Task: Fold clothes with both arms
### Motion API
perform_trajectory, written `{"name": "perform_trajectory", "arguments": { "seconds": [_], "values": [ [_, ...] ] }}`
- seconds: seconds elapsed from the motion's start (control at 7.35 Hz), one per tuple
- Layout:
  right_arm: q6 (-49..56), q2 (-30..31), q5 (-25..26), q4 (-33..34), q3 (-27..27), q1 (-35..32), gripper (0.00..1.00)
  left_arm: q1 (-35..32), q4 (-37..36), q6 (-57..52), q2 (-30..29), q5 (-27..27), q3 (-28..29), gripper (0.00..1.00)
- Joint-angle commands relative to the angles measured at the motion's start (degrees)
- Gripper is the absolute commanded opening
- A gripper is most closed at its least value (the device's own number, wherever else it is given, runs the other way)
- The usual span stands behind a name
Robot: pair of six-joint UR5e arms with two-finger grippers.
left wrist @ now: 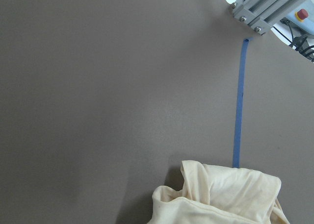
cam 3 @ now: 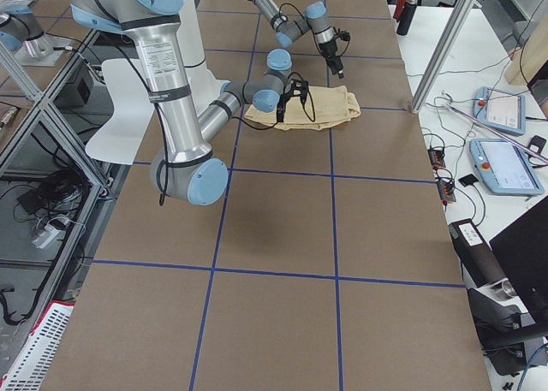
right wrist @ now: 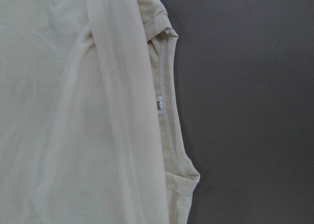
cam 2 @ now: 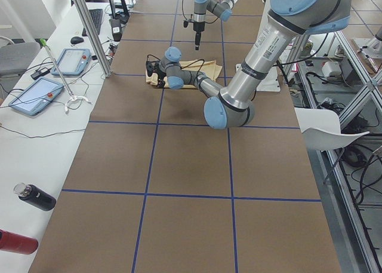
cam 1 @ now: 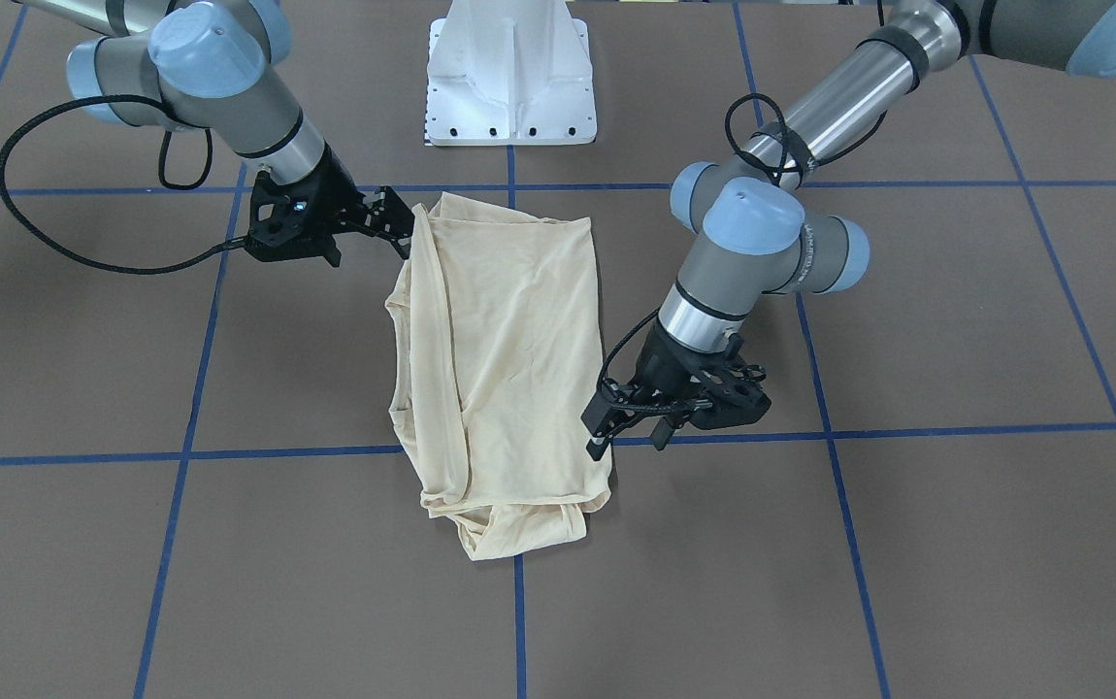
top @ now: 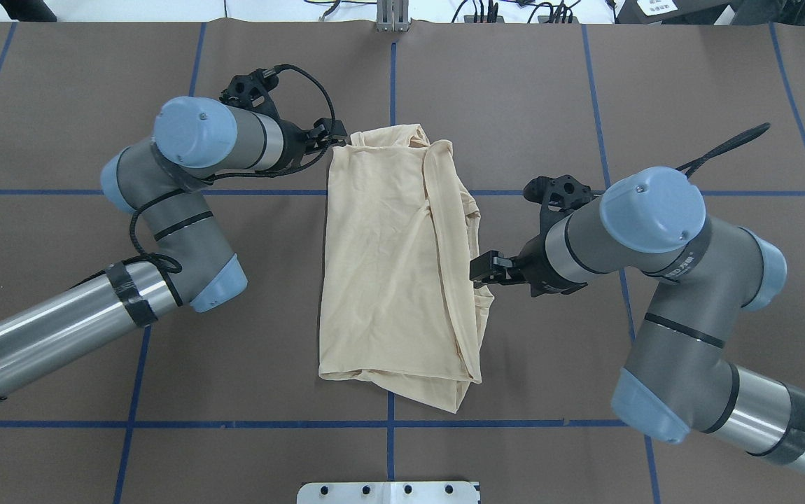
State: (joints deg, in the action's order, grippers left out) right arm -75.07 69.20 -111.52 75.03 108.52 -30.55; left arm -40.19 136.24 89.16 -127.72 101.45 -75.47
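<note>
Left gripper (cam 1: 628, 439) first: its jaws look spread, nothing pinched, tips slanting down at the table (cam 1: 956, 320), right at the lower right edge of the shirt (cam 1: 519, 340) in the front-facing view. Right gripper (cam 1: 405, 228) looks parted too, pointing close to straight down with its tips right at the shirt's edge on that arm's side, around the middle, can't really tell if it's touching the fabric. Left arm (cam 1: 762, 243) drops in from the upper right of that frame and bends hard at the wrist joints to aim downward. Right arm (cam 1: 218, 68) comes from the upper left, wrist angled toward frame centre. The shirt's a long folded rectangle mid-table, over the blue tape lines (cam 1: 277, 452), loose cloth bunched at its bottom end. The right wrist view shows the little white neck tag (right wrist: 159, 105).
</note>
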Motion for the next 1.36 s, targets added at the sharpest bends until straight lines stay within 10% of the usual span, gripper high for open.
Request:
{"name": "perform_trajectory", "arguments": {
  "seconds": [0.0, 1.22],
  "values": [
    [8.75, -5.28, 9.53, 12.11, -0.32, 6.18, 1.0, -0.76, -1.92, -1.01, 5.01, 2.08, -6.6, 1.0],
    [16.79, -4.68, 15.28, 14.96, -4.46, 11.83, 1.0, -0.41, -3.7, -1.01, 5.47, 1.99, -7.94, 1.0]
  ]
}}
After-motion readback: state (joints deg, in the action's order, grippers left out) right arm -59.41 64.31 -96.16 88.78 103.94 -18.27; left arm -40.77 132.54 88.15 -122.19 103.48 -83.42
